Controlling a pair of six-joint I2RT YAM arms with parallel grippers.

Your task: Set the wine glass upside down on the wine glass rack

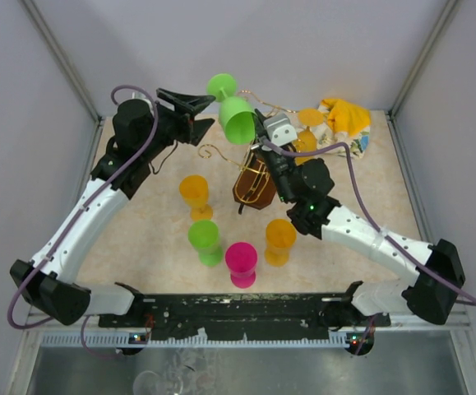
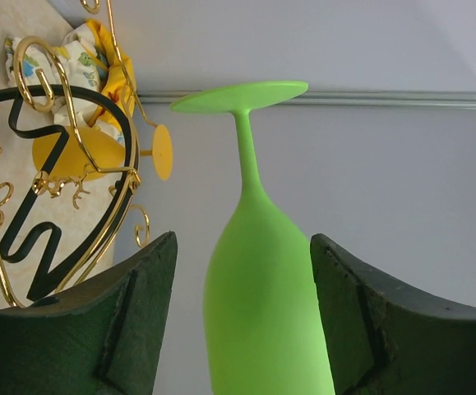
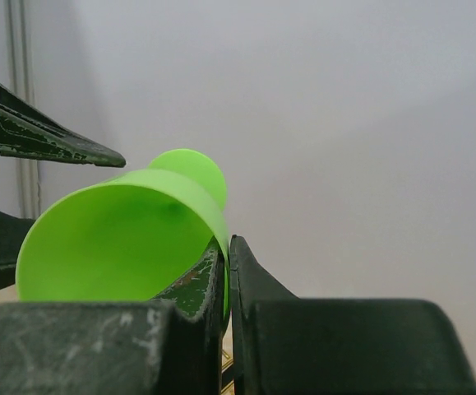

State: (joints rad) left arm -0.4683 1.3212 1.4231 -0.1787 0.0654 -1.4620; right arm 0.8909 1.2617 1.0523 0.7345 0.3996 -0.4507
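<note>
A green wine glass (image 1: 236,117) hangs in the air above the back of the table, its foot (image 1: 221,85) pointing away and to the left. My right gripper (image 1: 260,132) is shut on the rim of its bowl (image 3: 114,247), one finger inside and one outside (image 3: 228,247). My left gripper (image 1: 211,111) is open, its fingertips just left of the bowl (image 2: 262,313), not yet around it. The wine glass rack (image 1: 252,183), gold wire around a dark oval frame (image 2: 57,164), stands just below and to the right of the glass.
An orange glass (image 1: 305,140) hangs on the rack's far side (image 2: 90,152). On the table in front stand two orange glasses (image 1: 194,193) (image 1: 279,239), a green one (image 1: 205,240) and a pink one (image 1: 241,262). A yellow patterned cloth (image 1: 344,115) lies at the back right.
</note>
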